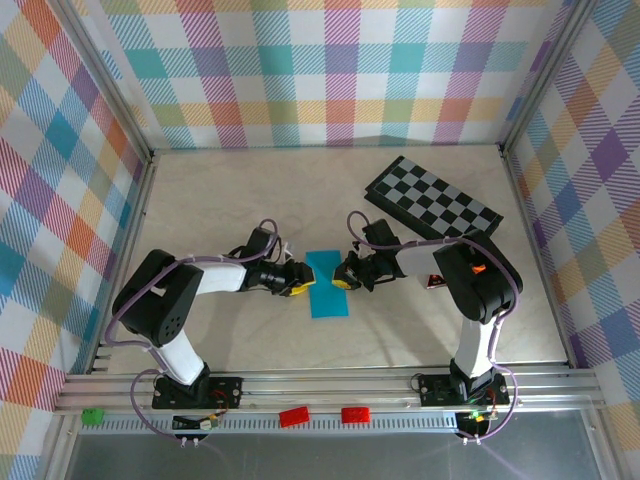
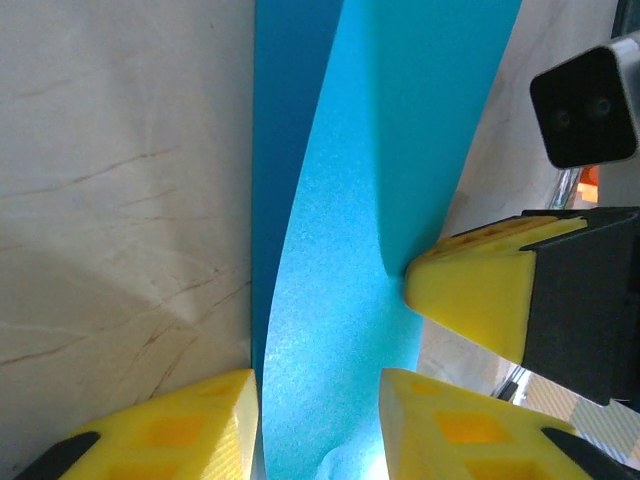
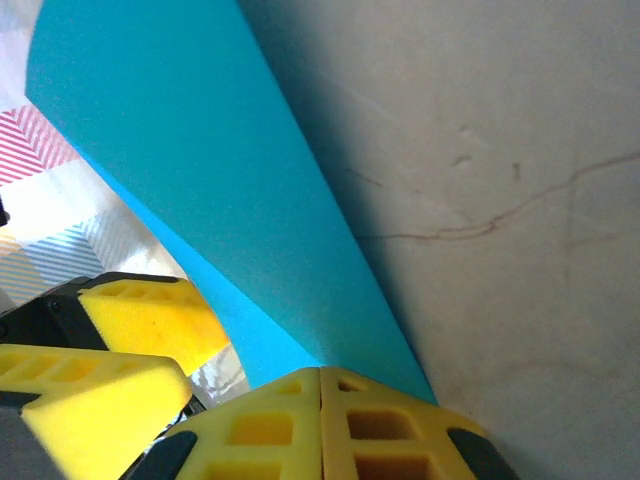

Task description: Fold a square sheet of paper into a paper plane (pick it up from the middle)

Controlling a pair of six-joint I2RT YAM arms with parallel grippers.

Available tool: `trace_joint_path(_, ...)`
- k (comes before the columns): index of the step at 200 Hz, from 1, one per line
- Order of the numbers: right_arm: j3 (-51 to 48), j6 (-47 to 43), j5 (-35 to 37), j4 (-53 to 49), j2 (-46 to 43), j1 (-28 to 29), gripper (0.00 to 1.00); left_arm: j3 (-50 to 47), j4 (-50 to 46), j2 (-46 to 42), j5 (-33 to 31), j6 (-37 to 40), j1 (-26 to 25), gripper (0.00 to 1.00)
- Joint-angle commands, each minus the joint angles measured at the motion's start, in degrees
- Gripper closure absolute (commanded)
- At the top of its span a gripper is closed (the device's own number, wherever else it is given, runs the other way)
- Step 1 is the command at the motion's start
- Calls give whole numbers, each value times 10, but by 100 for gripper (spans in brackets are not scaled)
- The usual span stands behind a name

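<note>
Left arm (image 1: pixel 215 280) reaches inward, jaws parted; right arm (image 1: pixel 415 262) opposite, jaws pressed together.

Matt, finely grained blue paper sheet (image 2: pixel 400 150), smooth marbled tabletop (image 2: pixel 120 200), matt yellow plastic right pincer pads (image 3: pixel 380 430)

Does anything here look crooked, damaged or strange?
The blue paper bows up instead of lying flat, one edge pinched in the shut right hand. The checkered board lies slanted at the far right.
</note>
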Motion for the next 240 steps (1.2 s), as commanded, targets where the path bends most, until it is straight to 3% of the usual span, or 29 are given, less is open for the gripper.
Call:
trace_joint_path(1, -31, 15, 45, -36, 7, -7, 93, 14, 12, 11, 10, -7, -10, 65)
trace_joint_path(67, -42, 30, 44, -12, 5, -8, 93, 17, 9, 1, 4, -11, -12, 70)
trace_joint_path(101, -54, 30, 33, 25, -3, -8, 90, 18, -3, -7, 2, -7, -12, 81)
trace_joint_path(132, -88, 10, 27, 128, -51, -9, 81, 20, 28, -3, 20, -36, -12, 91)
trace_joint_path(170, -74, -138, 81, 31, -159, -8, 60, 32, 10, -32, 15, -44, -12, 94)
trace_joint_path(196, -124, -217, 93, 71, -226, -1, 46, 47, -21, -43, 14, -32, -12, 95)
trace_joint_path(221, -157, -313, 150, 62, -282, 51, 44, 55, -51, -50, 2, -17, -11, 95)
trace_joint_path(240, -175, -393, 246, 56, -310, 122, 45, 59, -57, -47, 1, -15, -10, 95)
